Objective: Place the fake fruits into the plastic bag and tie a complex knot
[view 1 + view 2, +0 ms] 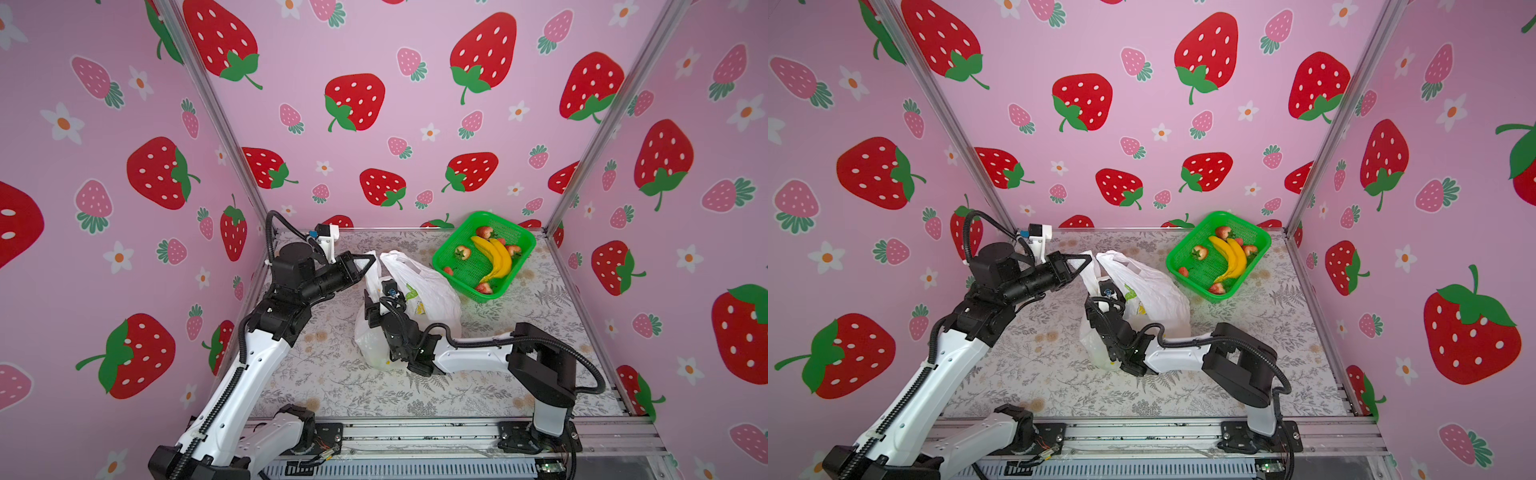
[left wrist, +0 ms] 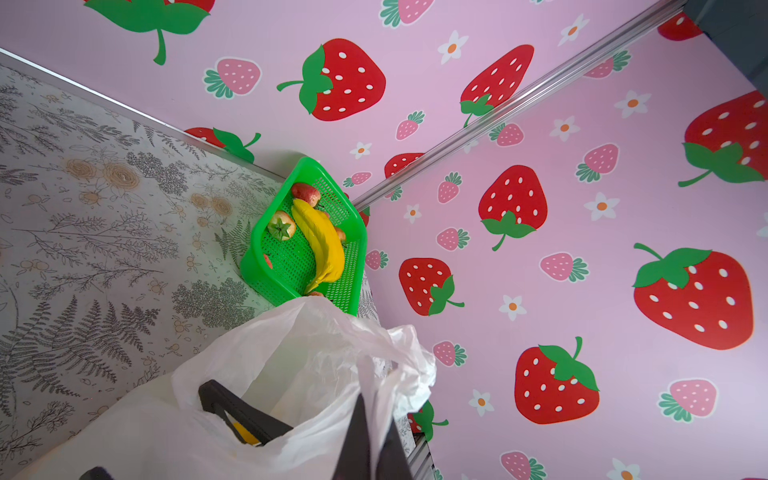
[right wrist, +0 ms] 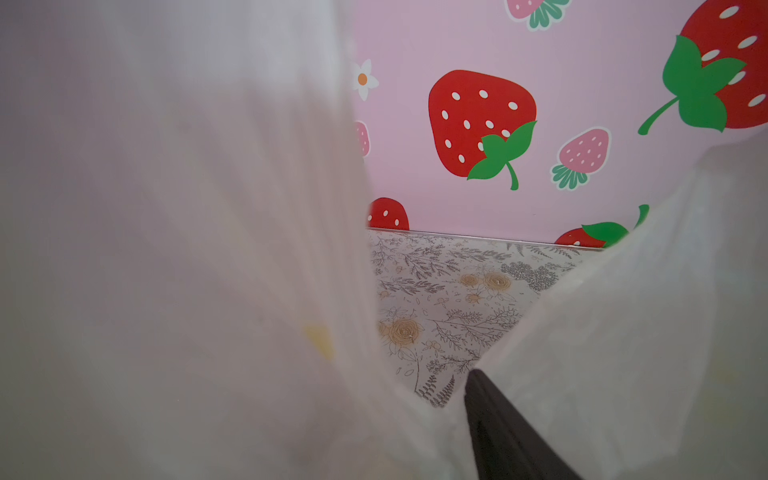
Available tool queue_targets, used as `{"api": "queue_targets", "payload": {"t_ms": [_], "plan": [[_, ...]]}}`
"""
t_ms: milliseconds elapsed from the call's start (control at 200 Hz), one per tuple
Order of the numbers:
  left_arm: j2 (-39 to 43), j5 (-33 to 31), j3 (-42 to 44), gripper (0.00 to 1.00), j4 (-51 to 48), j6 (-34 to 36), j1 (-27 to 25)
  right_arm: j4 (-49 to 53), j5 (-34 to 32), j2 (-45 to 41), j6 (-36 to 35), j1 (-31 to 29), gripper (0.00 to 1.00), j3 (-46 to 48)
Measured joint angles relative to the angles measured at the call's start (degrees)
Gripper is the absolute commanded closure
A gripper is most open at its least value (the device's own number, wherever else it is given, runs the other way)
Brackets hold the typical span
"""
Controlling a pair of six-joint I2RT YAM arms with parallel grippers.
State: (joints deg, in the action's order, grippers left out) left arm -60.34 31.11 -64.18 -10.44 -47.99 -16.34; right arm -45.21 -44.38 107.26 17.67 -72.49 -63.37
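i see my left hand (image 1: 371, 261) pinching the plastic bag (image 1: 432, 293) rim up at mid-desk, my right hand (image 2: 245, 419) spread inside its mouth, bananas (image 1: 494, 257) in the basket (image 1: 524, 249) beyond.

I find no readable text, label, brand, number or sign in any view. The plastic bag (image 1: 419, 286) carries only printed green leaves and yellow slices, no letters. The pink walls (image 1: 374, 50) show strawberries and flowers, the table (image 1: 332, 374) a grey fern and blossom pattern, and the green basket (image 1: 451, 245) bears no marking I can make out.
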Motion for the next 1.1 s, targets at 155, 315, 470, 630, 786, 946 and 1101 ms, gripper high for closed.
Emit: {"api": "queue_targets", "payload": {"t_ms": [155, 315, 470, 630, 786, 946, 1101], "plan": [[-0.31, 0.20, 0.00, 1.00, 0.11, 0.37, 0.02, 1.16, 5.03, -2.54, -1.95, 1.14, 0.09, 2.14], [-0.33, 0.66, 0.00, 1.00, 0.39, 1.27, 0.02, 3.08, 15.98, -8.70, -6.93, 2.73, 0.00, 5.31], [-0.37, 0.90, 0.00, 1.00, 0.39, 1.70, 0.04, 6.67, 30.03, -14.40, -11.63, 5.92, 0.00, 5.64], [-0.37, 0.92, 0.00, 1.00, 0.39, 1.90, 0.07, 12.37, 46.03, -15.82, -14.88, 11.61, 0.00, 3.02], [-0.37, 0.87, 0.00, 1.00, 0.39, 2.25, 0.13, 15.39, 61.22, -14.21, -15.93, 17.46, 0.17, -0.96], [-0.37, 0.87, 0.00, 1.00, 0.31, 2.84, 0.31, 14.75, 71.14, -10.62, -14.67, 20.02, 0.53, -2.05], [-0.37, 0.85, 0.00, 1.00, -0.04, 3.19, 0.72, 15.06, 75.47, -7.76, -13.51, 19.93, 0.71, -1.29]]}}
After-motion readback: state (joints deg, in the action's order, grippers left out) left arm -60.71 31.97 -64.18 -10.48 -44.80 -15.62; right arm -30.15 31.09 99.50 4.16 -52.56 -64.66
